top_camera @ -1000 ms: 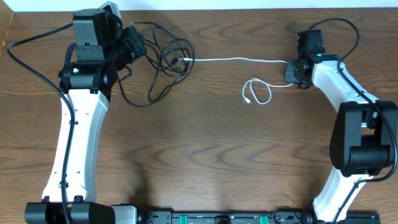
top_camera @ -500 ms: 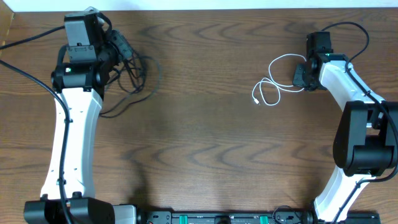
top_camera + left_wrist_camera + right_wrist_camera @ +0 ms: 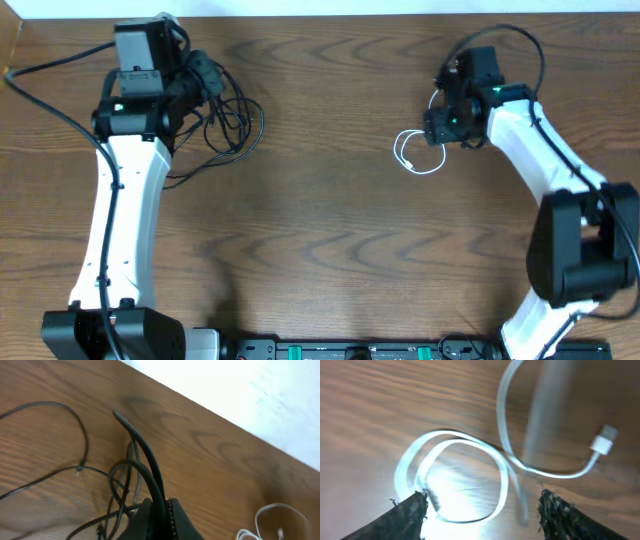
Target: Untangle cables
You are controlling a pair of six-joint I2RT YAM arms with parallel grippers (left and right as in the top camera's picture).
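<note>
Left fingers (image 3: 181, 525) clamp black cable (image 3: 148, 453); right fingers (image 3: 407, 515) apart, blurred white cable (image 3: 555, 475) seemingly loose.

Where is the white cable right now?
In the overhead view, the white cable lies coiled on the right side, beside the right gripper, far from the black cable.

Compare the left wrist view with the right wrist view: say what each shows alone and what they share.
Left wrist only: the black cable, pinched in the shut left tool, with its loose loops spread beyond it. Right wrist only: a white USB plug and the open right tool, its fingers standing either side of a coil. Both: the white cable, which is small at the lower right of the left wrist view, and the wooden table.
</note>
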